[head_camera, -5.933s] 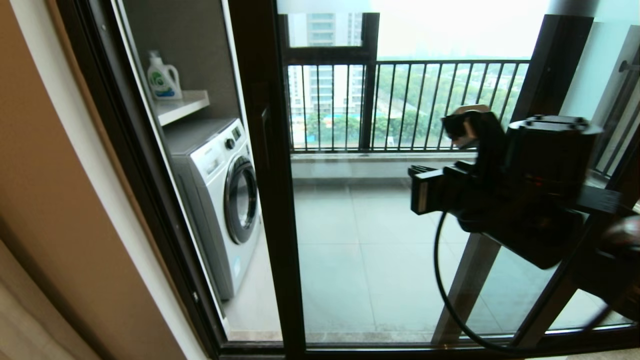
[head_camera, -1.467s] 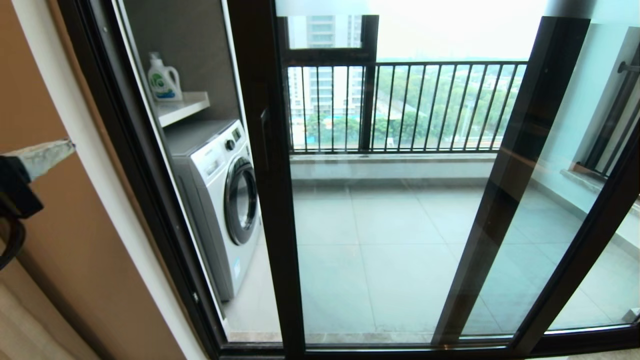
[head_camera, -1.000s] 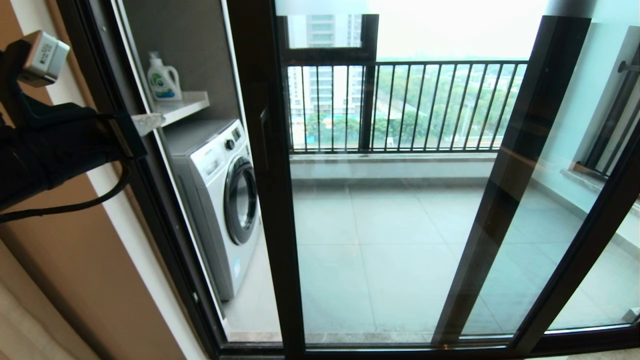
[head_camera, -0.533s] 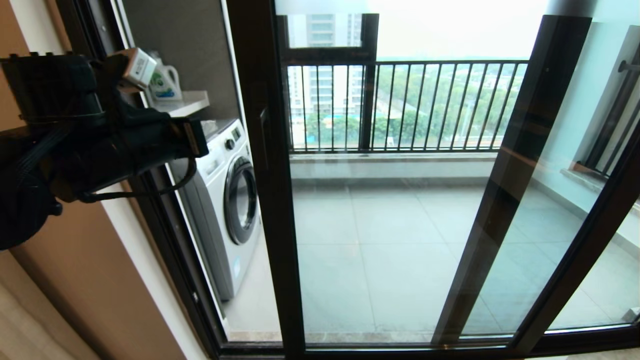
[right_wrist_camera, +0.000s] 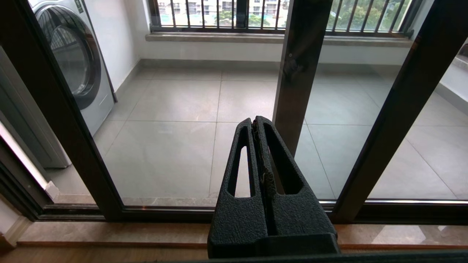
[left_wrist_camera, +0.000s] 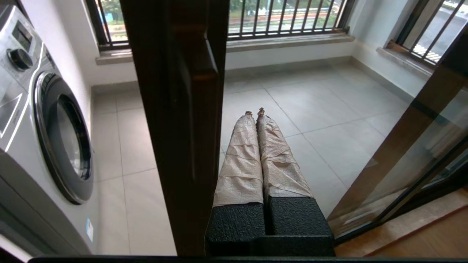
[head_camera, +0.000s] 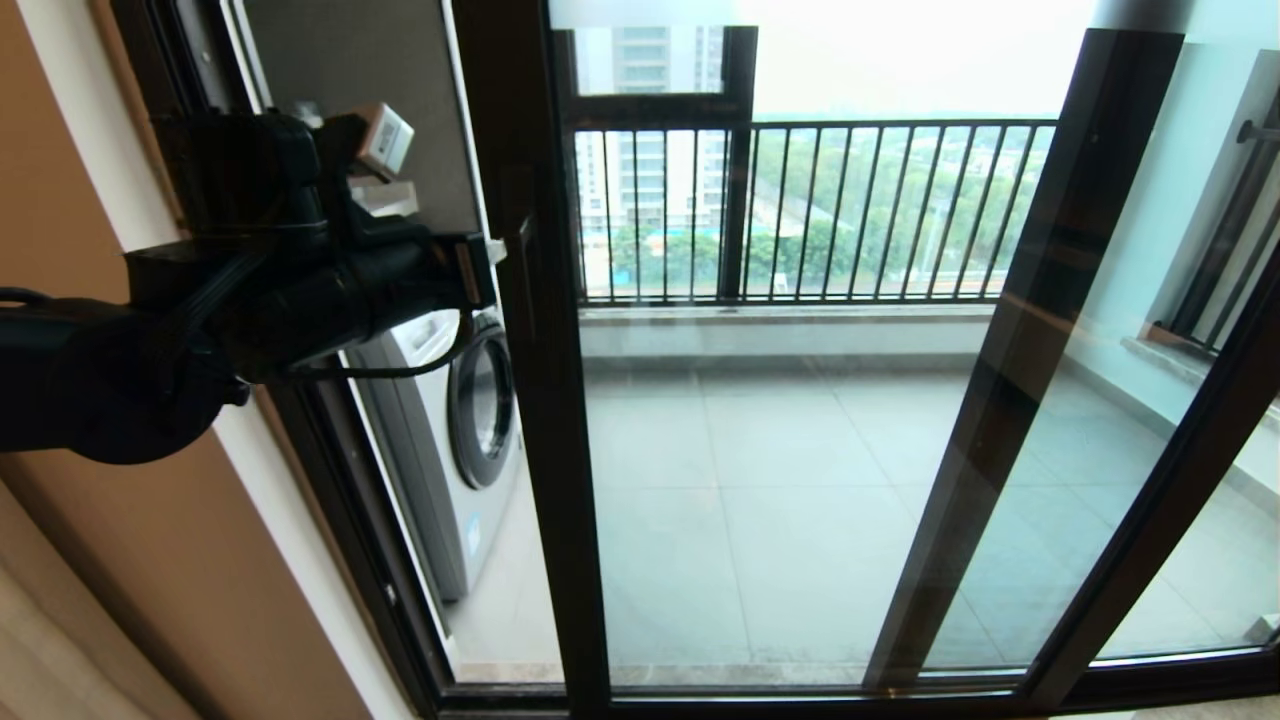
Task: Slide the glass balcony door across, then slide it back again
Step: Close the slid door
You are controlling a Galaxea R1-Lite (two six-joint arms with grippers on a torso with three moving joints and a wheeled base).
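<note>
The left arm reaches in from the left of the head view at about chest height, forearm level, its wrist block and cable loop dark against the background, with the left pincer [head_camera: 490,262] leading toward the middle. In the left wrist view that pincer's two tape-wrapped fingers [left_wrist_camera: 241,160] lie pressed together along their length, tips touching. The right pincer [right_wrist_camera: 256,126], seen only by its own wrist camera, has its black slotted fingers closed flat against each other, holding nothing.

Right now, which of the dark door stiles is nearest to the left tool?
The stile with the slim pull handle, beside the washing machine; the left tool is right at it, while the other stiles stand far right.
</note>
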